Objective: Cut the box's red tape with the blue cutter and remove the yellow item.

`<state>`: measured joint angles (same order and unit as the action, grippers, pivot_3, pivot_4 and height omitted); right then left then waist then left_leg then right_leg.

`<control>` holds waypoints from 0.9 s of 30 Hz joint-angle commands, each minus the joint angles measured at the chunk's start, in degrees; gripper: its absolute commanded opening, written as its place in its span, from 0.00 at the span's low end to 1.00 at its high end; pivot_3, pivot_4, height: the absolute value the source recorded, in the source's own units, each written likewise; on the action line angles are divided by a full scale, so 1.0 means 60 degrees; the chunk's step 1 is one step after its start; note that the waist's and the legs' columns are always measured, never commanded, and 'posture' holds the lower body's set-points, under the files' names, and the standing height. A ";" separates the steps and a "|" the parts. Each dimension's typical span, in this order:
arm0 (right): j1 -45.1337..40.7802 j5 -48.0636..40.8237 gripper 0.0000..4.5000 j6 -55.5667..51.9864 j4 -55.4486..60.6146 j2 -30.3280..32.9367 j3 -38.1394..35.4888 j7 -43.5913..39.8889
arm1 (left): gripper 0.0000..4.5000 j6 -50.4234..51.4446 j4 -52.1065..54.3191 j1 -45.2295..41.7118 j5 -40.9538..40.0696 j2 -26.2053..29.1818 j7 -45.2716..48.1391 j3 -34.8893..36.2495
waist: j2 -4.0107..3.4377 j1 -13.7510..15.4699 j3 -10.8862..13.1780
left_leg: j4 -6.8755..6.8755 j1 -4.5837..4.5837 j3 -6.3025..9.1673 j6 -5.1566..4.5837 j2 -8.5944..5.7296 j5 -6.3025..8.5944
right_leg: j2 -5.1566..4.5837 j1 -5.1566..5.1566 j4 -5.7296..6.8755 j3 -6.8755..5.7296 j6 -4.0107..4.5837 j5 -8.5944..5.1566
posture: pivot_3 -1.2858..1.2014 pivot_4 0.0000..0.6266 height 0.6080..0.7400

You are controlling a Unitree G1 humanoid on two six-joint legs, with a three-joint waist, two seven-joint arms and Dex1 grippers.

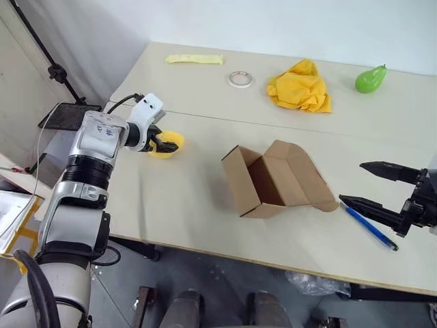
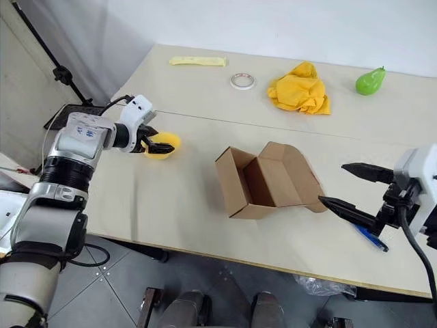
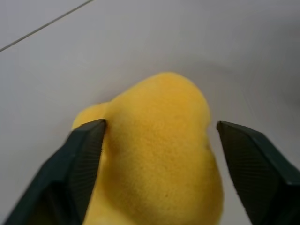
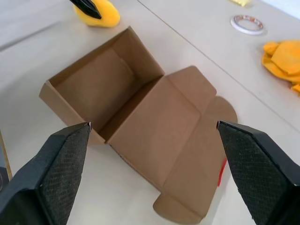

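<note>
Yellow item [image 1: 166, 144] sits on the table at left, outside the emptied box [image 1: 273, 181]; left gripper [image 1: 162, 142] straddles it, jaws spread, gripping nothing. Lift straight off; right gripper [image 1: 379, 186] gapes empty.

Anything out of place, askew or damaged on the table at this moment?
Nothing looks damaged or spilled. The box lies open and empty, flaps splayed, as the task would leave it. The yellow item sits on the table between the left gripper's open fingers.

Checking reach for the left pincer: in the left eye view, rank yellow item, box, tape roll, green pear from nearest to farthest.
1. yellow item, at the left pincer
2. box, mid-table, lid open
3. tape roll, far side
4. green pear, far right corner
</note>
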<state>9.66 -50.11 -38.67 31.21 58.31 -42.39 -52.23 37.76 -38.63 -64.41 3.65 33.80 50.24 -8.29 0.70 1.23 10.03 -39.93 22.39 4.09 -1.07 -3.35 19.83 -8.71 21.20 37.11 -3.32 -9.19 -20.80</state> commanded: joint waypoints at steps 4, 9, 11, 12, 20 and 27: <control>-0.0064 0.0111 1.00 0.0209 -0.0033 -0.0157 -0.0143 -0.0293 | 1.00 0.0179 0.0568 -0.0679 -0.0841 0.0540 0.0592 0.0854 | 0.0000 -0.0001 0.0000 | -0.0001 0.0003 -0.0001 0.0000 -0.0001 0.0000 | 0.0000 0.0007 0.0005 0.0000 0.0000 0.0000 | 0.52 0.24 1.00; -0.0149 0.0030 1.00 0.0432 -0.0167 -0.0597 -0.0343 -0.0354 | 1.00 -0.0179 0.2430 0.0133 -0.2436 0.0580 0.2046 0.1612 | -0.0003 -0.0006 -0.0002 | -0.0001 0.0001 -0.0001 0.0001 0.0001 0.0001 | -0.0001 0.0009 0.0013 0.0002 0.0000 0.0000 | 0.52 0.24 1.00; -0.0021 0.0199 1.00 0.0529 -0.0257 -0.0669 -0.0414 -0.0486 | 1.00 -0.0529 0.3787 0.1010 -0.3260 0.0446 0.2535 0.2048 | -0.0004 -0.0012 -0.0002 | 0.0001 -0.0001 0.0002 0.0004 0.0030 0.0003 | -0.0012 0.0016 0.0035 0.0018 0.0001 0.0000 | 0.52 0.24 1.00; 0.0066 0.0311 1.00 0.0586 -0.0302 -0.0678 -0.0424 -0.0553 | 1.00 -0.0878 0.4332 0.1447 -0.3494 0.0380 0.2649 0.2185 | -0.0005 -0.0012 -0.0003 | 0.0000 0.0000 0.0002 0.0004 0.0027 0.0003 | -0.0016 0.0024 0.0046 0.0026 0.0001 0.0000 | 0.52 0.24 1.00; 0.0753 0.0772 1.00 0.1038 -0.0680 -0.1318 -0.0538 -0.0677 | 1.00 -0.2611 0.5629 0.4486 -0.4315 0.0187 0.2657 0.2931 | -0.0011 -0.0040 -0.0007 | -0.0015 -0.0009 -0.0026 0.0005 0.0024 0.0002 | -0.0013 0.0019 0.0044 0.0059 0.0001 0.0000 | 0.52 0.24 1.00; 0.1585 0.1390 1.00 0.1820 -0.0965 -0.2115 -0.0105 -0.0960 | 1.00 -0.4074 0.4836 0.6320 -0.4066 0.1134 0.4172 0.2607 | -0.0028 -0.0085 -0.0011 | 0.0001 -0.0033 -0.0026 0.0006 0.0027 0.0003 | -0.0013 0.0005 0.0037 0.0069 0.0002 -0.0001 | 0.52 0.24 1.00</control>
<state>18.50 -42.58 -29.13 25.23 46.24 -42.77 -57.67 16.02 -9.94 -27.08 -20.93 39.09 73.26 7.25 0.54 0.72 9.96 -39.93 22.17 3.93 -1.04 -3.19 19.85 -8.78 21.15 37.25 -2.91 -9.18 -20.80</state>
